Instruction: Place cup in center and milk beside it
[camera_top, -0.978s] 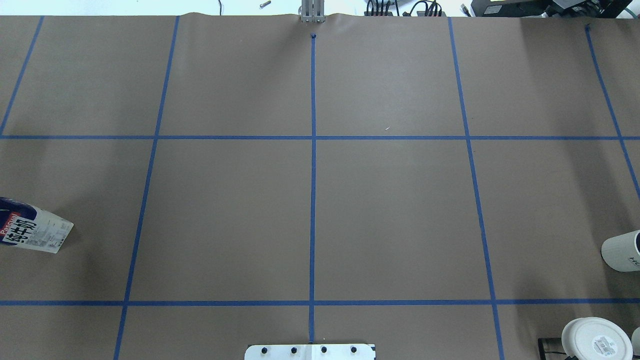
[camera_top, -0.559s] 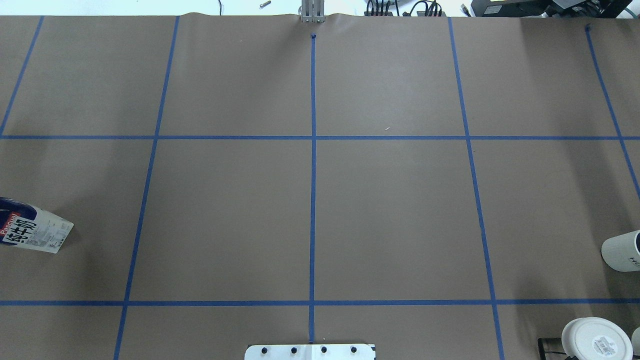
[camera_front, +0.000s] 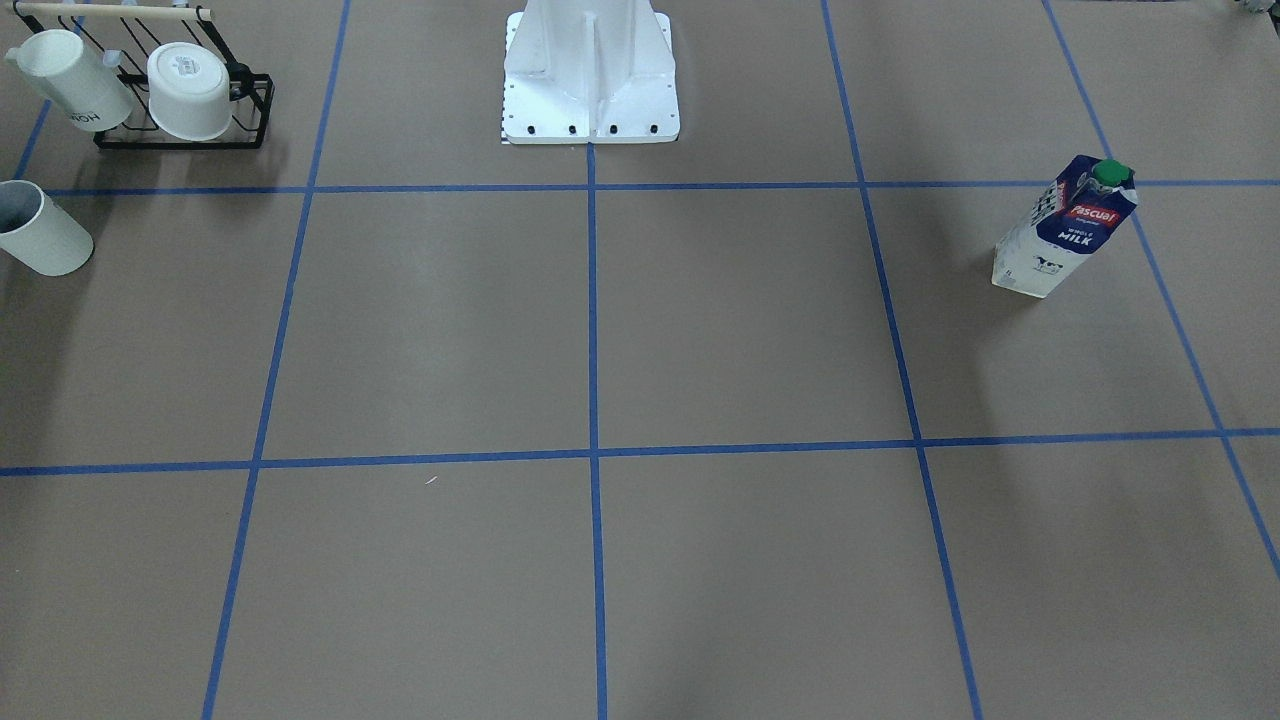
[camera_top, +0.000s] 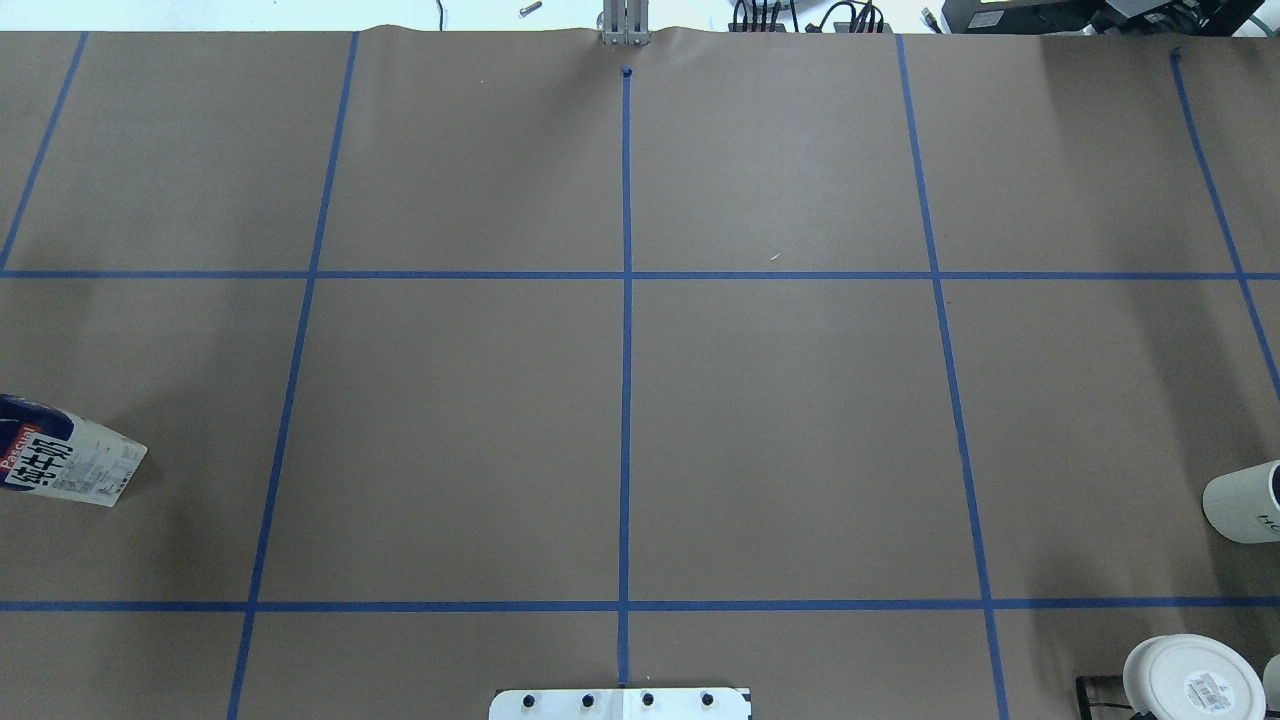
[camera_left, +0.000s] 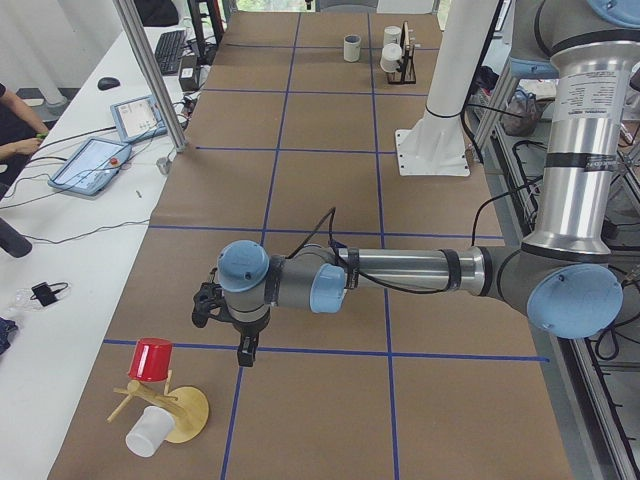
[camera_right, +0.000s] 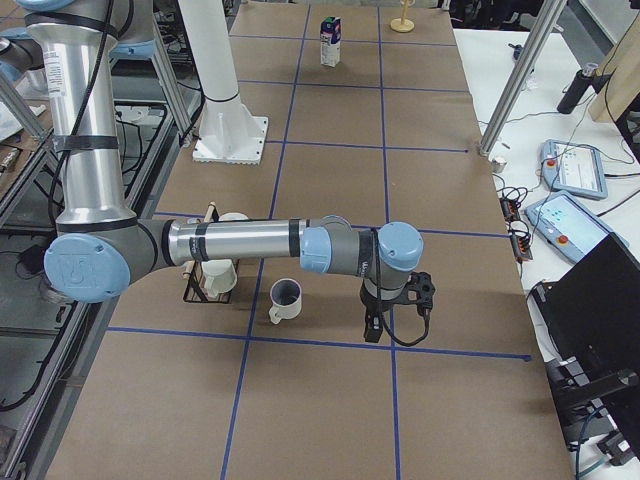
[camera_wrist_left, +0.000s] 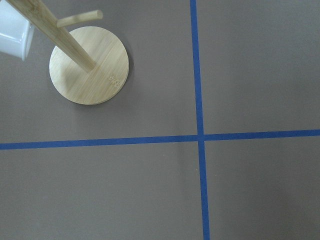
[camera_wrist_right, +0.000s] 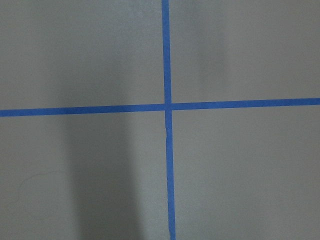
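No movement: milk (camera_front: 1065, 228), cup (camera_front: 40, 240) well apart.

milk (camera_top: 70, 465) cut off at overhead view's left edge, cup (camera_front: 40, 240) edge-cropped, handle apparently hidden

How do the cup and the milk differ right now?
The milk is a tall, boxy, green-capped navy-and-white carton; the cup is short, round, off-white and open-topped. The milk stands on the robot's left side, the cup on its right. Both stand upright, away from the centre.
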